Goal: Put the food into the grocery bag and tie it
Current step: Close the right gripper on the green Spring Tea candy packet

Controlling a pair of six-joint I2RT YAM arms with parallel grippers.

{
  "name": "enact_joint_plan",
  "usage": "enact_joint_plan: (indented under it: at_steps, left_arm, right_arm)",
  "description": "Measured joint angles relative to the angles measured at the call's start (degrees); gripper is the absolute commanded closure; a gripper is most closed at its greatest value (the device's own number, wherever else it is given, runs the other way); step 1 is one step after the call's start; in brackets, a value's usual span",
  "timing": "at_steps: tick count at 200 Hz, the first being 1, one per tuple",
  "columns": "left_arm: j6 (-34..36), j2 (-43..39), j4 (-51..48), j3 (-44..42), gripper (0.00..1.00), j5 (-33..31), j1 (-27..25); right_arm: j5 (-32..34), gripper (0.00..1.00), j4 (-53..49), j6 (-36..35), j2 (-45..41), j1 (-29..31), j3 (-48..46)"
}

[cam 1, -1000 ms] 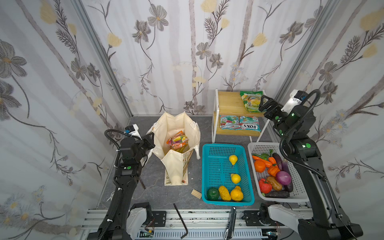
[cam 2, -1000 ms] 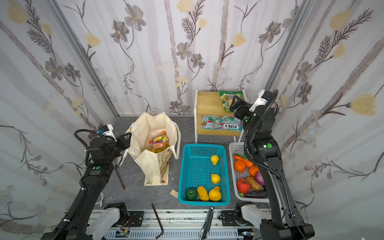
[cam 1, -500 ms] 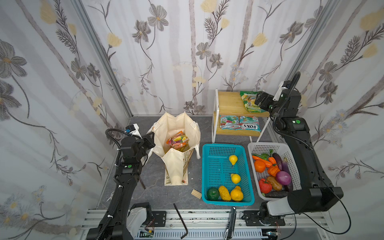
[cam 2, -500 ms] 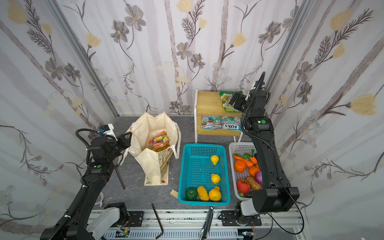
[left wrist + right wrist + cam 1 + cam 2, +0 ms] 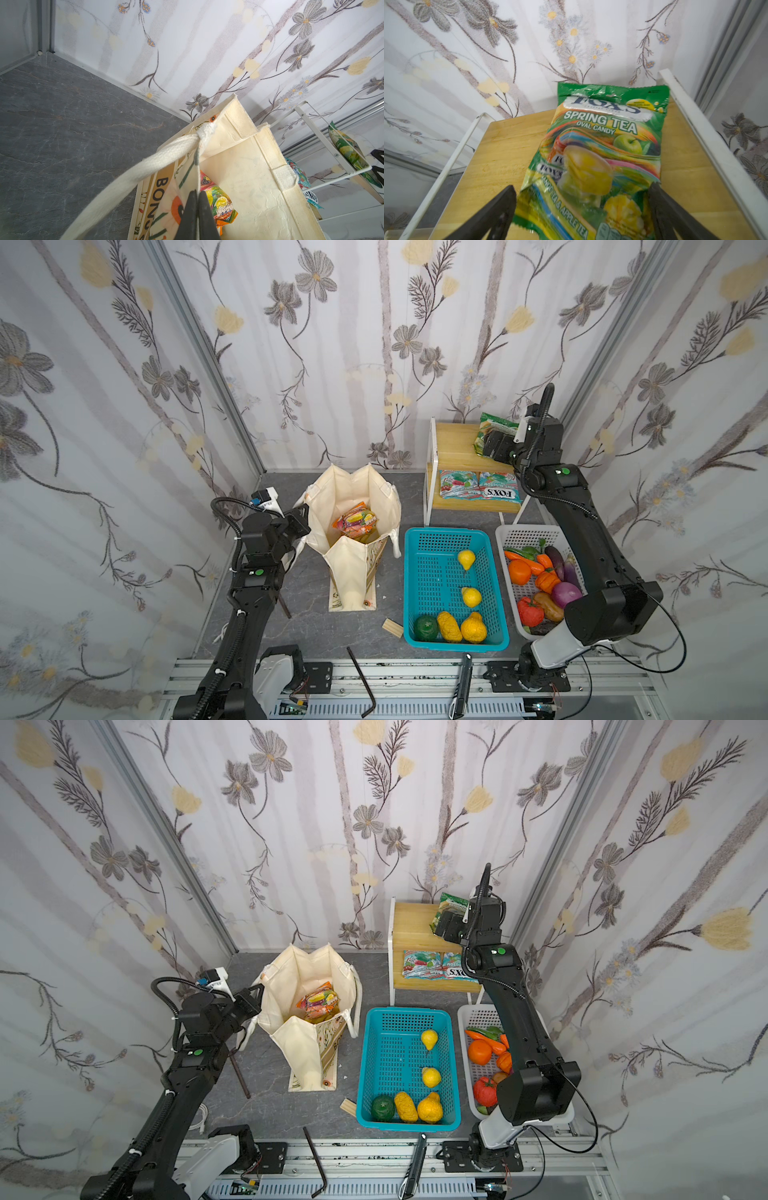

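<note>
On the left side of the grey desk [image 5: 316,626], the grocery bag [image 5: 345,493], standing up with its mouth wide open. Pinched at its left rim by the left pincer [image 5: 301,517], shut tight on the cloth. In the left wrist view, two black fingers [image 5: 188,218] pressed flat together on the bag's edge, with a thick white rope handle [image 5: 145,166] just beside. Down inside the bag, the orange snack packet [image 5: 355,522], seen in both top views. Far away on the right, a small wooden shelf [image 5: 455,448] with the green snack packet [image 5: 496,425] lying flat on its top board. Right at that packet, the right pincer [image 5: 581,187], spread wide, one finger on each side of the packet's near end and not squeezing it. Hard to tell whether touching or not. On the lower board, two teal and red packets [image 5: 478,489] side by side. Near the middle, a teal basket [image 5: 415,539] holding the lemon [image 5: 471,596] and a dark green round fruit [image 5: 426,627]. To its right, a white basket [image 5: 523,533] with the orange [image 5: 519,571] and the purple onion [image 5: 566,593].
</note>
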Motion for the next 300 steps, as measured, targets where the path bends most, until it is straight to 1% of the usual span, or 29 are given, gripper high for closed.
enact_joint_plan:
  at_steps: [18, 35, 63, 98, 150, 168, 207, 226, 256, 278, 300]
  left_arm:
    - [0.0, -0.11, 0.0, 0.0, 1.0, 0.02, 0.0]
    - [0.0, -0.13, -0.02, 0.0, 1.0, 0.04, 0.0]
    - [-0.02, -0.15, -0.02, 0.0, 1.0, 0.04, 0.0]
    - [-0.02, -0.31, -0.04, 0.0, 1.0, 0.07, 0.0]
    - [-0.02, -0.63, -0.22, 0.0, 1.0, 0.09, 0.0]
    - [-0.04, -0.83, -0.39, 0.0, 1.0, 0.09, 0.0]
    - [-0.04, -1.27, -0.48, 0.0, 1.0, 0.13, 0.0]
    - [-0.04, -1.29, -0.48, 0.0, 1.0, 0.26, 0.0]
    - [-0.04, -1.4, -0.5, 0.0, 1.0, 0.28, 0.0]
    - [-0.04, -1.51, -0.55, 0.0, 1.0, 0.28, 0.0]
    - [-0.04, -1.51, -0.57, 0.0, 1.0, 0.28, 0.0]
  right_arm:
    - [0.02, 0.03, 0.0, 0.02, -0.02, 1.92, 0.13]
    - [-0.59, 0.03, -0.09, 0.15, -0.63, 2.34, 0.17]
    - [-0.26, 0.03, -0.02, 1.9, -3.58, 1.29, -0.17]
    - [-4.0, 0.08, 0.44, 5.81, -6.21, -0.17, -3.19]
    - [-6.49, 0.22, 1.11, 12.13, -7.32, -1.53, -7.58]
    - [-6.93, 0.29, 1.92, 13.79, -7.3, -2.14, -8.37]
    - [-8.98, 0.35, 3.87, 17.68, -6.95, -2.91, -9.88]
    - [-9.86, 0.36, 4.35, 18.56, -6.82, -3.02, -10.03]
    - [-9.94, 0.44, 5.53, 19.91, -6.8, -3.04, -10.14]
    - [-10.12, 0.55, 5.88, 20.68, -6.45, -3.06, -10.67]
    - [-10.27, 0.56, 5.79, 21.07, -6.19, -3.19, -11.3]
